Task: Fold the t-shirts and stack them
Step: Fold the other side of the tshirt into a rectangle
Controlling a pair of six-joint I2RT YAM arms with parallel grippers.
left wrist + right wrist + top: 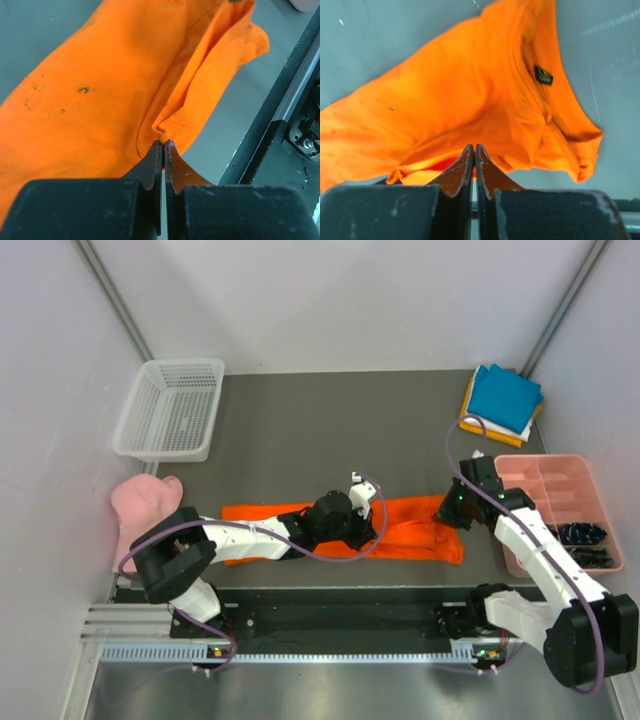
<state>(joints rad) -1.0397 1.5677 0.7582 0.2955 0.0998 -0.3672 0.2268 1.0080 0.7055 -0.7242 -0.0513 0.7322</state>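
Orange t-shirt (415,538) is lying across the near middle of the desk (300,450), drawn out into a long strip running left to right. From above I can't see all of it. The left arm's wrist sits right over the middle, and the right arm's wrist covers the far corner of the right end.

On the left wrist camera, the left arm's fingers (161,152) are pressed together, pinching a small fold at the shirt's edge. The cloth runs out of frame at the left and bottom. A few dark specks (82,89) show on the fabric, but I can't say what they are.

On the right wrist camera, the right arm's fingers (471,155) are also closed tight but empty, and the orange cloth lies beyond the tips. There's a small dark label (543,75) by the collar, with pale marks on it too small to read.

Moving outward, a stack of folded t-shirts (505,400) sits at the far right corner. Teal blue is on top, with only slivers of white and amber yellow showing beneath.

A pink tray (555,465) is on the right, with dark bits in its near compartments that I can't identify. A white basket (170,408) is far left, and a pale pink cap (145,502) sits at the left edge, partly behind the left arm.
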